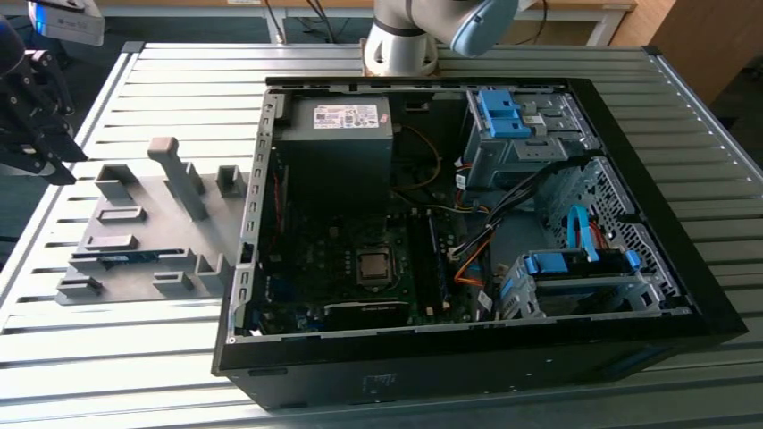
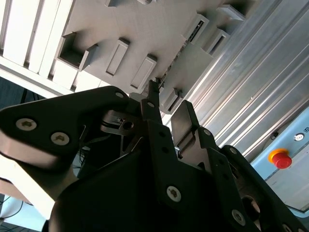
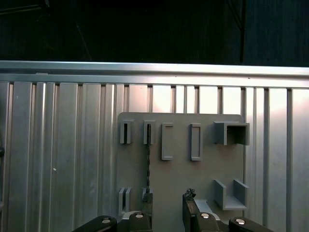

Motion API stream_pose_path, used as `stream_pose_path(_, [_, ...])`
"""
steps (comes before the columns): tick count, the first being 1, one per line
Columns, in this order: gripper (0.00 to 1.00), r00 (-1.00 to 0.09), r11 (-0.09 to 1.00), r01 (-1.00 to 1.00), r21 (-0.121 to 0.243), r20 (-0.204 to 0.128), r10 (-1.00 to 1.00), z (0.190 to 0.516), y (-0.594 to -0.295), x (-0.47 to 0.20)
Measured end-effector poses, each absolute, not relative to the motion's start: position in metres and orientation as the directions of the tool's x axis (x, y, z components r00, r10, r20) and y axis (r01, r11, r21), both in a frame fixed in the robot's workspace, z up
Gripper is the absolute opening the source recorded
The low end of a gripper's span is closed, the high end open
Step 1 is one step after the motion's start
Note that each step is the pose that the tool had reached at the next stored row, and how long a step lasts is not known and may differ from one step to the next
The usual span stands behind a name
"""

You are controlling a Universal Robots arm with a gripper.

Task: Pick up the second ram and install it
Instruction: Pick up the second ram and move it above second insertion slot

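Observation:
The second ram (image 1: 120,259) stands on edge in the slots of a grey fixture (image 1: 155,214) on the exterior view's left. It appears as a thin dark strip in both wrist views (image 3: 148,162) (image 2: 173,62). My gripper (image 1: 30,121) hangs high above the table, beyond the fixture toward the exterior view's left. It is open, with nothing between the black fingers (image 3: 147,203), and the gripper (image 3: 168,205) is well clear of the ram. In the second wrist view the gripper (image 2: 166,113) points down at the fixture (image 2: 125,24).
An open black computer case (image 1: 477,357) lies on the slatted metal table (image 1: 179,80), with its motherboard (image 1: 370,259), power supply (image 1: 339,121) and blue drive cages (image 1: 573,268) exposed. The arm's base (image 1: 399,40) stands behind the case. A red stop button (image 2: 280,158) sits off the table.

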State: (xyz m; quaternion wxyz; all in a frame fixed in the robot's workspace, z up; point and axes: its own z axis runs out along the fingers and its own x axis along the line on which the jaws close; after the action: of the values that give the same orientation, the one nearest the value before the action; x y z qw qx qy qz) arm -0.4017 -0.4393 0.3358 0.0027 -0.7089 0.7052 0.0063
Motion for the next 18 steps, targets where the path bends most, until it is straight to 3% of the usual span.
stream_pose_path(6, [0.36,0.005,-0.005,-1.0,0.005,-0.013,-1.0,0.3357,-0.4393,-0.4017])
stream_pose_path(11, [0.18,0.005,-0.005,-1.0,0.005,-0.013,-1.0,0.3356,-0.4393,-0.4017])
stream_pose_path(16, [0.19,0.005,-0.005,-1.0,0.005,-0.013,-1.0,0.3356,-0.4393,-0.4017])
stream_pose_path(18, [0.31,0.005,-0.005,-1.0,0.005,-0.013,-1.0,0.3355,-0.4393,-0.4017])
